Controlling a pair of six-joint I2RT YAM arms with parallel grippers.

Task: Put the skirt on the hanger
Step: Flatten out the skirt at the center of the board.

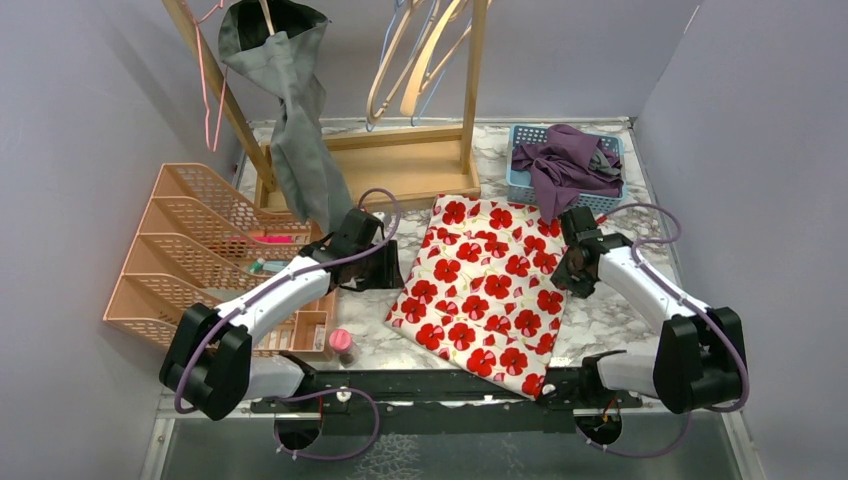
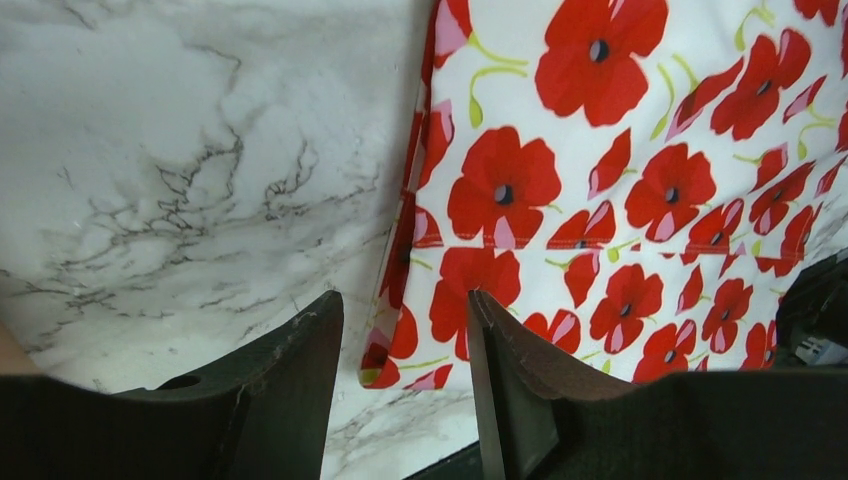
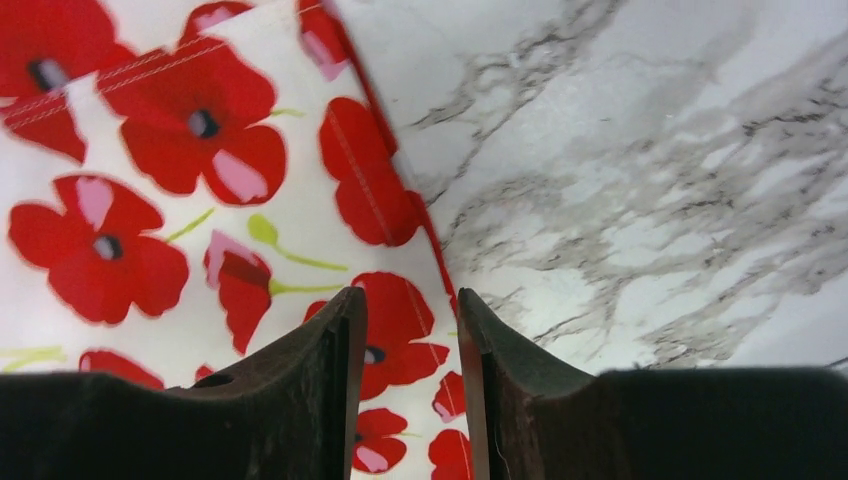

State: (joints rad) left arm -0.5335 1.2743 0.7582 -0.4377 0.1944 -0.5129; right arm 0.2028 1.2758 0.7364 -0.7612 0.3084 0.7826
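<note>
Flat on the marble desk [image 1: 610, 322], between the two hands: a white skirt [image 1: 485, 290] printed with red poppies.

Just right of the left hand [image 1: 378, 265]: the skirt's side edge, touching or very near (hard to tell which from above). In the left wrist view, left hand [image 2: 405, 300] released, fingers [image 2: 300, 380] parted and gripping no cloth. Ahead and to the right of that gap, the skirt's poppy fabric, just past the fingertips. To the left of the gap, bare desk only.

Just left of the right hand [image 1: 577, 272]: the skirt's opposite edge. In the right wrist view, right hand [image 3: 410, 300] also released, with a narrow gap between the fingers and no fabric pinched. Straight ahead of that gap, the skirt's stitched edge running away from the hand; poppy fabric to its left, marble to its right.

Well beyond both hands, at the far side of the desk: a wooden rack [image 1: 470, 90] carrying wooden hangers [image 1: 415, 60] and a grey garment [image 1: 295, 120], the garment drooping towards the left hand. Beyond the right hand, a blue basket [image 1: 518, 185] heaped with purple cloth [image 1: 565, 165], just beside the skirt's far corner. Left of the left hand, an orange organiser [image 1: 190, 250]. Nearer the arm bases, a small pink-capped bottle [image 1: 341, 343].
</note>
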